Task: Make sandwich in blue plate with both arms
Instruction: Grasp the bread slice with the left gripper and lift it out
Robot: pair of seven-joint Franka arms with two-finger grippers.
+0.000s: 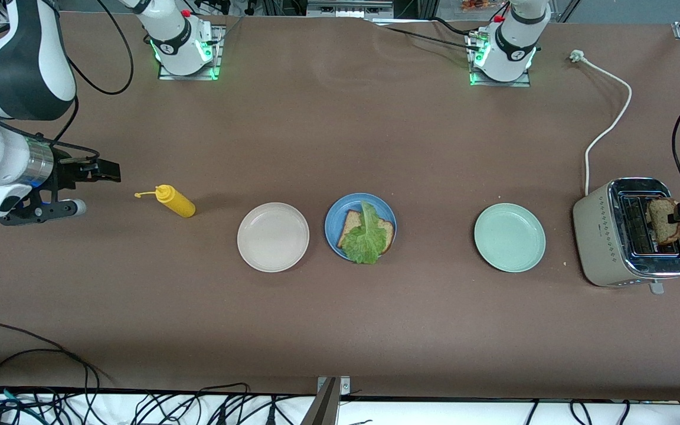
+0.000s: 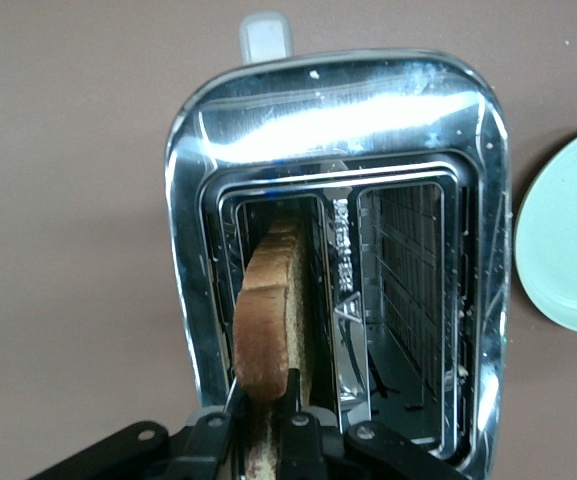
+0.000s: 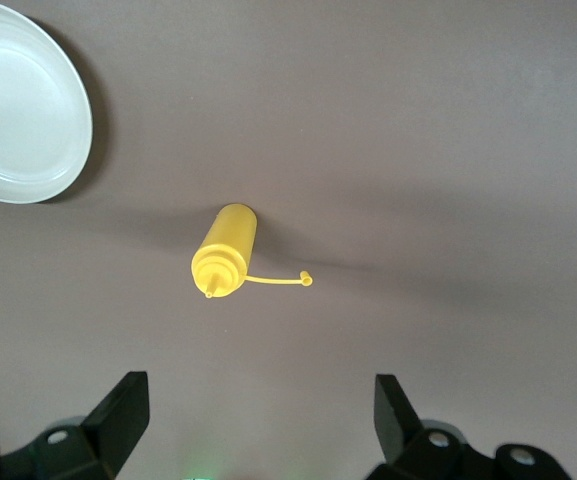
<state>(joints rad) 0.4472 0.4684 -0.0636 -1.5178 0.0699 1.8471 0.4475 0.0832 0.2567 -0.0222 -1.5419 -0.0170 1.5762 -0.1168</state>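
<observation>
Front view: the blue plate (image 1: 333, 219) holds a bread slice (image 1: 352, 225) under a lettuce leaf (image 1: 366, 238), with an empty beige plate (image 1: 273, 236) at its 9 o'clock and an empty mint plate (image 1: 509, 237) at its 3 o'clock. Left wrist view: the left gripper (image 2: 266, 420) is clamped on a second slice (image 2: 268, 320) standing in one slot of the toaster (image 2: 193, 260); the other slot is empty. Right wrist view: the right gripper (image 3: 258, 415) waits wide open and empty over the table, a mustard bottle (image 3: 225, 250) lying at 12 o'clock from it.

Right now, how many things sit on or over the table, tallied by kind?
Round plates: 3 (beige, blue, mint green)
Brown bread slices: 2 (on blue plate, in left gripper)
Green lettuce leaf: 1
Yellow squeeze bottle: 1
Beige-and-chrome toaster: 1
Total: 8
</observation>
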